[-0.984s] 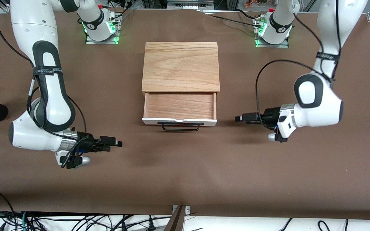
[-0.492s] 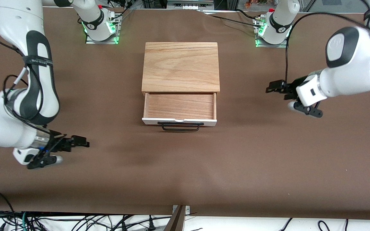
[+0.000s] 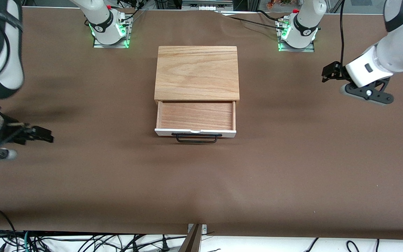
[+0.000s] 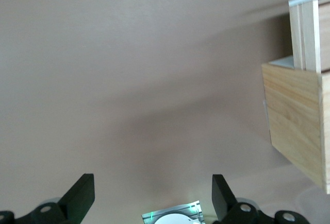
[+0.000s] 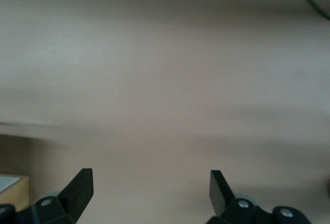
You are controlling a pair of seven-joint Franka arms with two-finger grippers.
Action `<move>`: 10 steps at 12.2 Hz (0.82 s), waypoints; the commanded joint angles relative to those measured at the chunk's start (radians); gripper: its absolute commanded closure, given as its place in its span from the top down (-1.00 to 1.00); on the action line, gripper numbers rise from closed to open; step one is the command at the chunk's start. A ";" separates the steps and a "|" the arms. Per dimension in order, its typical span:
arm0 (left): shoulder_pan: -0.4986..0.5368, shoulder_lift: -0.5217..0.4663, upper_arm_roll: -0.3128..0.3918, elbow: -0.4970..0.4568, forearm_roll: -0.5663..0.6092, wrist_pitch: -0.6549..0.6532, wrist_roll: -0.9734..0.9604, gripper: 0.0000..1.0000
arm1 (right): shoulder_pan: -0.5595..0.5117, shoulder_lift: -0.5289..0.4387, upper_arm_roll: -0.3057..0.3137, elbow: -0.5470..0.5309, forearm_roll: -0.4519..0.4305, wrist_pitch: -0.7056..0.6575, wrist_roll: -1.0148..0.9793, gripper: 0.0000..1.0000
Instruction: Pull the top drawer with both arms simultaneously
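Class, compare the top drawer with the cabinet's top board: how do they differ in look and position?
The top drawer is an open tray with a white front panel and a black bar handle; the top board is a flat oak-grain slab with no handle. The drawer sticks out toward the front camera, lower than the board, which lies farther from that camera. Both show light wood grain and similar width.

top drawer (image 3: pixel 195 120) pulled out of cabinet (image 3: pixel 197 72), mid-table (image 3: pixel 292 168)
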 commanded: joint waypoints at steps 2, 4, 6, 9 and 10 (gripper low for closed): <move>-0.031 0.033 0.000 0.125 0.178 -0.035 -0.020 1.00 | -0.111 -0.196 0.100 -0.099 -0.117 -0.062 0.026 1.00; -0.031 0.036 0.006 0.118 0.166 -0.052 -0.034 1.00 | -0.147 -0.268 0.114 -0.147 -0.140 -0.106 0.035 1.00; -0.033 0.046 0.006 0.124 0.163 -0.057 -0.045 1.00 | -0.167 -0.308 0.119 -0.157 -0.157 -0.172 0.069 1.00; -0.039 0.044 0.093 0.127 -0.018 -0.055 -0.094 1.00 | -0.167 -0.384 0.120 -0.248 -0.144 -0.188 0.114 1.00; -0.047 0.046 0.097 0.127 -0.013 -0.053 -0.095 1.00 | -0.167 -0.394 0.122 -0.265 -0.136 -0.183 0.112 1.00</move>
